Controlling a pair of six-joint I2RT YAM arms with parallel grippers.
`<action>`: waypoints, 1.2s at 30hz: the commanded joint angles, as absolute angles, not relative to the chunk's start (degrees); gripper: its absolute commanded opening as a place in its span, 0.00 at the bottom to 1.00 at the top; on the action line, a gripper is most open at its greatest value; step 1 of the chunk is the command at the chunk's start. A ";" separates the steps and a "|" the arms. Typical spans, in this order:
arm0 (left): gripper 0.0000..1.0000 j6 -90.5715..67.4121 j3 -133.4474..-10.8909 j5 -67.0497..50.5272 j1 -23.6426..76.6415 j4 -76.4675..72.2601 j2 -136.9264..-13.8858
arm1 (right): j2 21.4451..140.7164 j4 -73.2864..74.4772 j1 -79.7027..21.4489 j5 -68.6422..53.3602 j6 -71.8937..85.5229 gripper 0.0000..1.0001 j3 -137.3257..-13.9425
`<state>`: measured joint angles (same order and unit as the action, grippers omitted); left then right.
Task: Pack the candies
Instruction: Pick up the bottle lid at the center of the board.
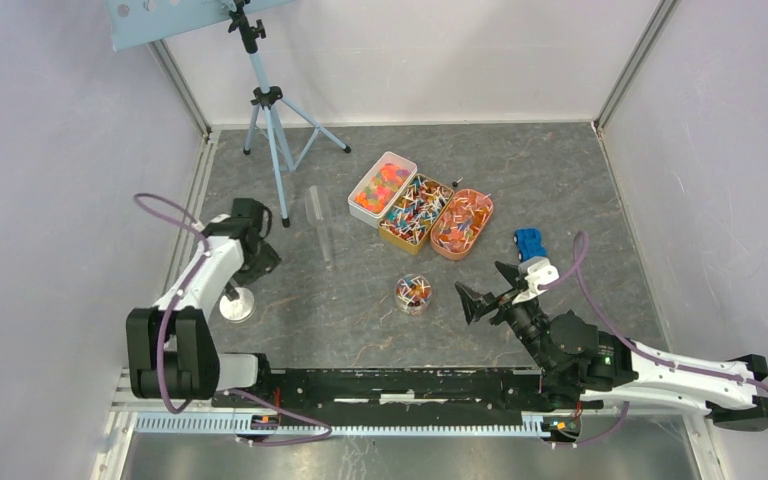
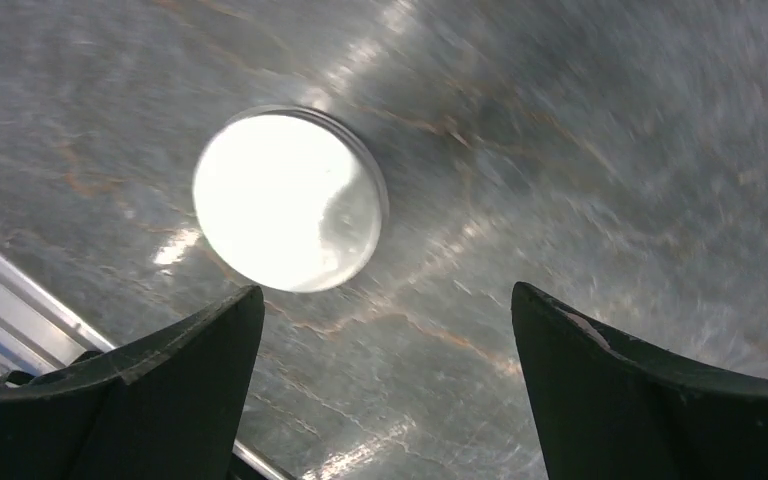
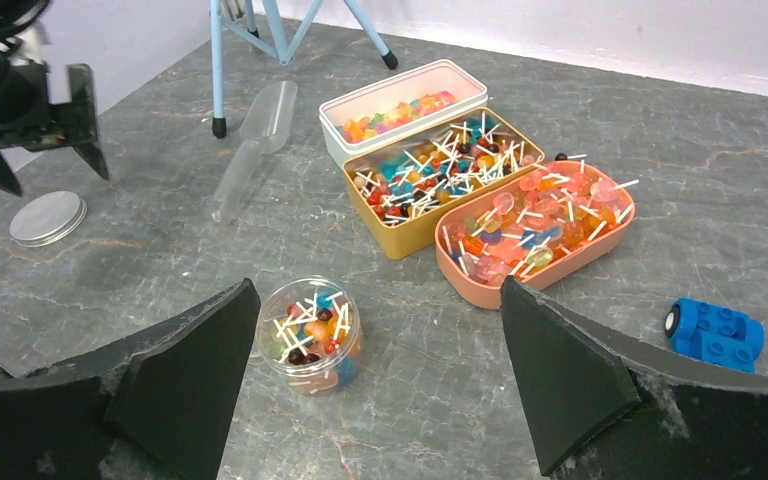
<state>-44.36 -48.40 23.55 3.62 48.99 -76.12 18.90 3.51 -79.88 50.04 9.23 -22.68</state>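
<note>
Starting at the fingers: the right gripper point(image 3: 378, 290) is spread wide w/ nothing between its fingers, hovering high up to the right of the jar point(image 3: 305, 383). The left gripper point(image 2: 385, 290) is spread and empty too. It sits well to the left of the jar, over a round metal lid point(image 2: 288, 198) that lies flat on the table point(image 1: 580, 180). The lid is prob. the jar's, though we can't confirm that.

Progress, as we judge it: the jar is open and already holds a good heap of candies point(image 3: 310, 330), so filling looks well under way, maybe finished. What we see left: possibly a top-up, then the lid on. Neither gripper touches jar or lid yet.

Most candies are in three containers just beyond the jar, side by side:
- white box point(image 3: 400, 82): bare orange, red & pink pieces
- gold box point(image 3: 400, 240): multicolour ones w/ white ends sticking out every way
- pink tray point(image 3: 480, 290): see-through pink and orange rounds, also w/ white ends

The jar's load looks like a mix: white ends poking up, plus some dark and orange bits. All are tiny.

A clear scoop point(image 3: 255, 150) lies beyond the jar to the left, apart from both grippers. A blue toy car point(image 3: 715, 332) sits off to the jar's right, not part of the job.
</note>
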 commanded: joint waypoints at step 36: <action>1.00 -58.69 -44.77 23.18 -16.60 47.33 -79.95 | 16.96 4.28 -80.16 48.20 6.81 0.98 -25.04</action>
